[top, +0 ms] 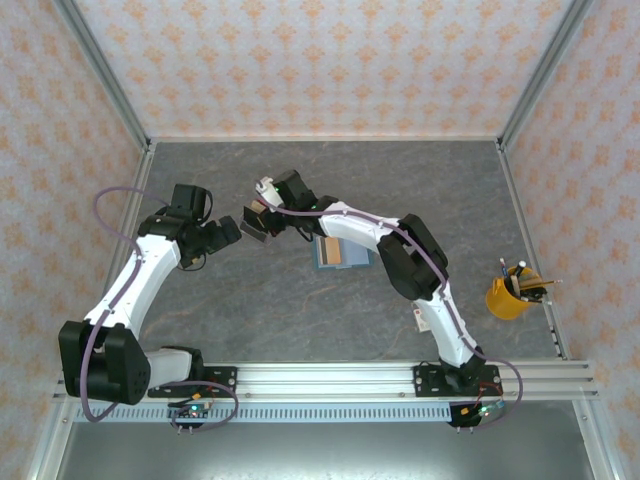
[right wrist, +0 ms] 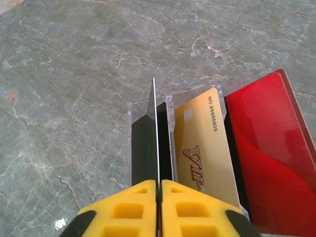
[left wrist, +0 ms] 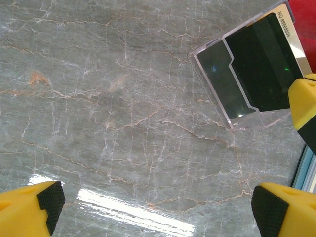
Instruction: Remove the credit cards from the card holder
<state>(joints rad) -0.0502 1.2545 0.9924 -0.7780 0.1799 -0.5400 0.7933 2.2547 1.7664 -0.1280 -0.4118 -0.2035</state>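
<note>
I see a gold card (right wrist: 200,143) and a red card (right wrist: 269,148) lying in the tray (right wrist: 131,114); my right gripper (right wrist: 158,190) pinches a thin card (right wrist: 153,128) on edge over the tray's 9 o'clock slot. My left gripper (left wrist: 153,202) hangs wide and empty; the holder (top: 345,255) lies at 4 o'clock from the tray; I cannot tell if cards are left inside.

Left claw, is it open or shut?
Open. In the left wrist view the left claw has its yellow fingers far apart at the bottom corners, tabletop showing between them.
</note>
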